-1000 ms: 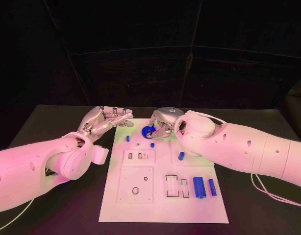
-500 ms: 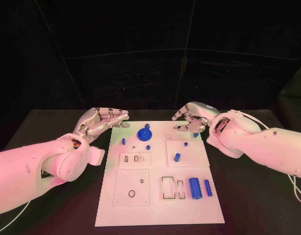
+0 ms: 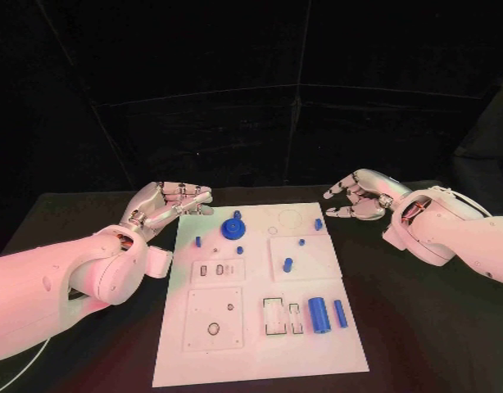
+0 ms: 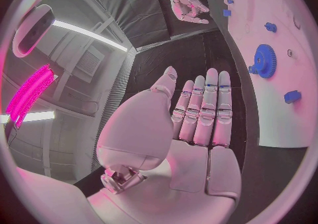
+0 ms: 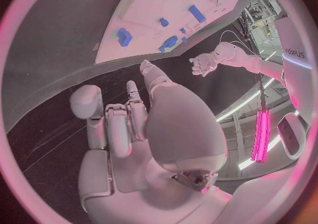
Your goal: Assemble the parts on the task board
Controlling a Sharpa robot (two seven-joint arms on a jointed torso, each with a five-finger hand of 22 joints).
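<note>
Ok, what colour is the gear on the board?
Blue. The gear shows best in the left wrist view, against the white board.

The white task board [image 3: 264, 327] lies flat in the middle of the black table, long side running away from the robot. Near its far end a blue gear [image 3: 234, 228] sits on the board, with small blue pegs [image 3: 318, 223] scattered around it. A short blue piece [image 3: 287, 264] lies mid-board. Near the right edge, a thick blue cylinder [image 3: 319, 313] and a thinner blue rod [image 3: 340, 313] lie side by side.
</note>
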